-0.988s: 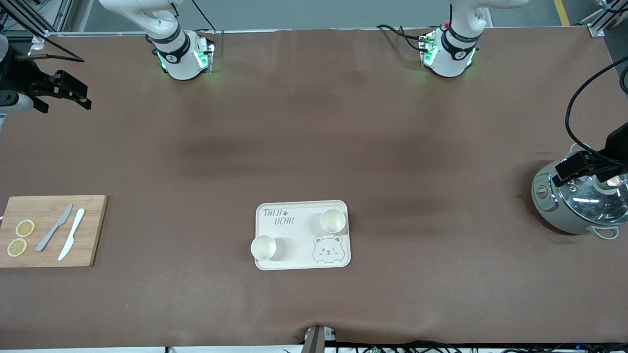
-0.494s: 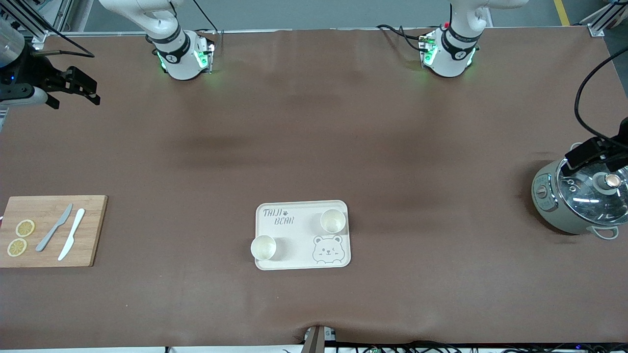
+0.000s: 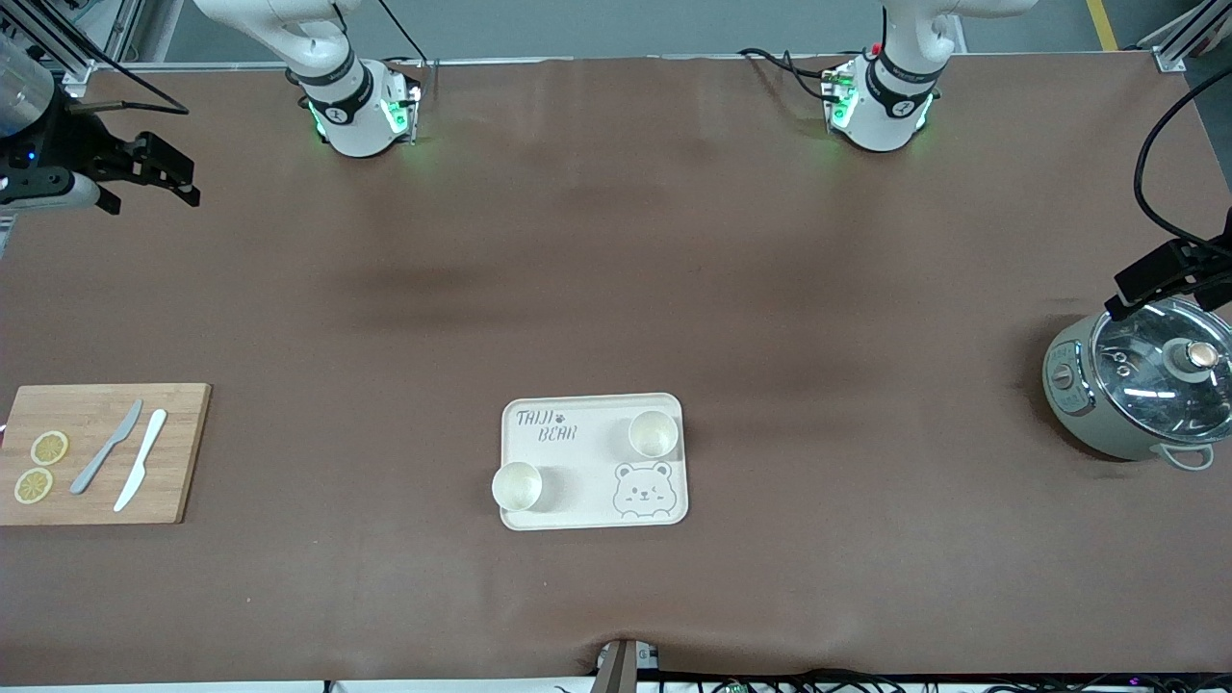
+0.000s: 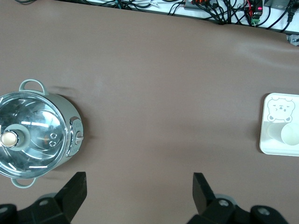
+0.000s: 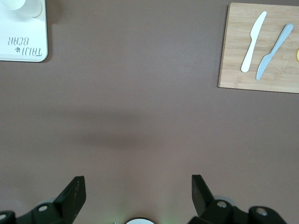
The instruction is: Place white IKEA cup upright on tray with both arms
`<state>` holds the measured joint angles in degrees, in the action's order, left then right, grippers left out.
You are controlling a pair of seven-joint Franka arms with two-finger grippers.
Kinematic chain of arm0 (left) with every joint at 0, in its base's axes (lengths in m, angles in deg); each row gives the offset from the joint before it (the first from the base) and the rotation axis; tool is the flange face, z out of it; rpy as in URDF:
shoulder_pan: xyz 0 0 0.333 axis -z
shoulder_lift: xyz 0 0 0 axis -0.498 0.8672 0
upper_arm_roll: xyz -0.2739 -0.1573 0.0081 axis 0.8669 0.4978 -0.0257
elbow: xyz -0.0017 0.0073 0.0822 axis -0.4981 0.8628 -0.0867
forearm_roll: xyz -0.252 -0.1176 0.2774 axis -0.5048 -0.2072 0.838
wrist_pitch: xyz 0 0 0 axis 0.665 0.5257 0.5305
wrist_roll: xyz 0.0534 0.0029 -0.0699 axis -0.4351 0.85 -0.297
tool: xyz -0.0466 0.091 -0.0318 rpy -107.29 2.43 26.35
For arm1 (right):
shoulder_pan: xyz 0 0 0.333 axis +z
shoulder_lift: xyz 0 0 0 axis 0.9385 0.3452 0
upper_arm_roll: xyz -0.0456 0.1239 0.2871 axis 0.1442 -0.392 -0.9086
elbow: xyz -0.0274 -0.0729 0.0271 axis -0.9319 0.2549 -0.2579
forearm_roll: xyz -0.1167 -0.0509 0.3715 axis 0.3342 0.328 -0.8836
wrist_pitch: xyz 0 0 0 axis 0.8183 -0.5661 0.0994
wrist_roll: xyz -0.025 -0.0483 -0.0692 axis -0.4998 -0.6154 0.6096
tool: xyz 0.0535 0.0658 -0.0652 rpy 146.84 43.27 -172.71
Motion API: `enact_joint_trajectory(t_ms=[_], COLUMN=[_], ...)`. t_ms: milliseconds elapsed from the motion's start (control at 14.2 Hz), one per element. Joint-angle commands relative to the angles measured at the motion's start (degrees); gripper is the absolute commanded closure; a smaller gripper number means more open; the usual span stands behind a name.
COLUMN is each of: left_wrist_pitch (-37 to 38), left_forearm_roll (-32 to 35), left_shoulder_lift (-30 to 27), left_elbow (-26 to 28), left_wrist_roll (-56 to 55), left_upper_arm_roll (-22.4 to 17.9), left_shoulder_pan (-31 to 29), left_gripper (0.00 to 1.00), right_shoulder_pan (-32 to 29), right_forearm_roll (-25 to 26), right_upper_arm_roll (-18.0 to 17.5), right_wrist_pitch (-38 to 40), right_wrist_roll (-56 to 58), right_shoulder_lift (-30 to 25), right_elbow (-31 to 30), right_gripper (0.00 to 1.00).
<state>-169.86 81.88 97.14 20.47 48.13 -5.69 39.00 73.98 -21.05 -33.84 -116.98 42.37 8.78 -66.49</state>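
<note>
The cream tray (image 3: 577,505) with "TAIJI BEAR" lettering lies on the table near the front camera. Two white cups stand upright on it. One cup (image 3: 654,433) is at the corner toward the left arm's end. The other cup (image 3: 517,486) is at the corner toward the right arm's end, nearer the camera. My left gripper (image 3: 1124,294) is open and empty, in the air over the pot's rim. My right gripper (image 3: 189,181) is open and empty over the table's right-arm end. The left wrist view shows the tray (image 4: 273,140) and a cup (image 4: 289,135), and the right wrist view shows the tray (image 5: 23,44).
A grey pot with a glass lid (image 3: 1141,385) stands at the left arm's end and shows in the left wrist view (image 4: 35,135). A bamboo cutting board (image 3: 178,452) with two knives and lemon slices lies at the right arm's end and shows in the right wrist view (image 5: 233,70).
Both grippers have moved only a little. The left gripper has risen a little above the pot. The cups and tray have not moved.
</note>
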Motion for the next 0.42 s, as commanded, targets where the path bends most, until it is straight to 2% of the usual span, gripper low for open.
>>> enact_joint_trajectory(t_ms=[0, 353], left_wrist_pitch=[0.7, 0.7], left_forearm_roll=[1.7, 1.7], left_shoulder_lift=[-0.4, -0.3], left_elbow=[0.1, 0.1], left_wrist_roll=[-0.8, -0.8], left_upper_arm_roll=[0.2, 0.3], left_shoulder_pan=[0.4, 0.4], left_gripper=[0.00, 0.00], right_shoulder_pan=[-0.7, -0.4], right_forearm_roll=[0.1, 0.2], right_upper_arm_roll=[-0.3, -0.4], right_wrist_pitch=[0.1, -3.4], right_wrist_roll=[0.7, -0.1], right_shoulder_lift=[-1.7, -0.5], right_elbow=[-1.5, -1.3], right_gripper=[0.00, 0.00])
